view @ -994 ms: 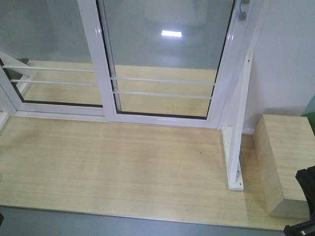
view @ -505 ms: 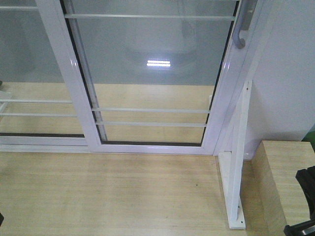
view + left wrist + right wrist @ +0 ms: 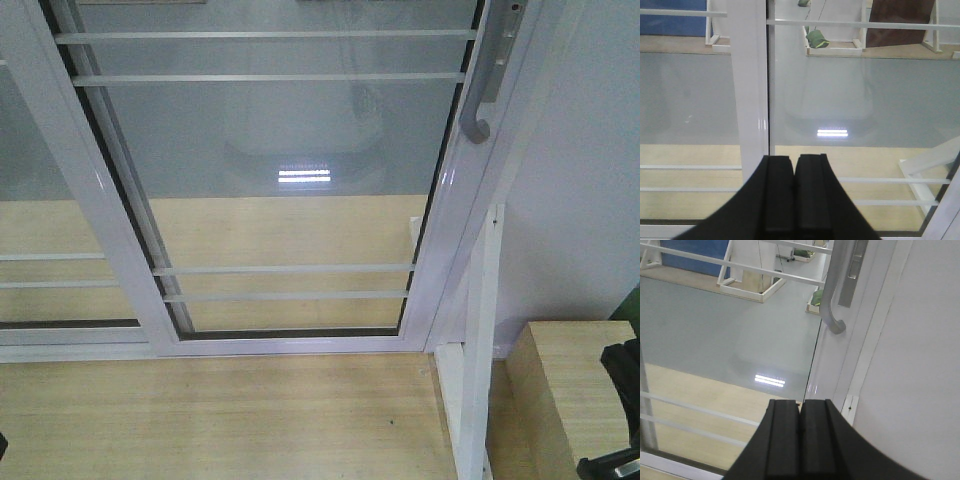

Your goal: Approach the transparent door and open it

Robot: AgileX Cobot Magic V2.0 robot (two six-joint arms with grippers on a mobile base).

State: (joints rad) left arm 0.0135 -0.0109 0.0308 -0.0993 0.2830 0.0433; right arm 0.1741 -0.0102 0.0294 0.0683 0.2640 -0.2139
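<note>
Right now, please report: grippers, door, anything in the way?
Left gripper shut, empty. Right gripper shut, empty, grey handle ahead. Transparent door closed. Slanted white post at its right.

The transparent door [image 3: 300, 150] runs past the top edge of the front view, and its grey handle [image 3: 480, 95] is cut off there too, as in the right wrist view, leaving only the lower shaft and hook. At the front view's lower right, the slanted white post [image 3: 478, 350], the wooden block [image 3: 565, 390] and a black piece [image 3: 625, 385], perhaps part of an arm, are clipped by the edges. The left gripper [image 3: 793, 159] and right gripper [image 3: 800, 404] show only pressed-together fingers, and the green object [image 3: 817, 38] beyond the glass is too small to identify.
</note>
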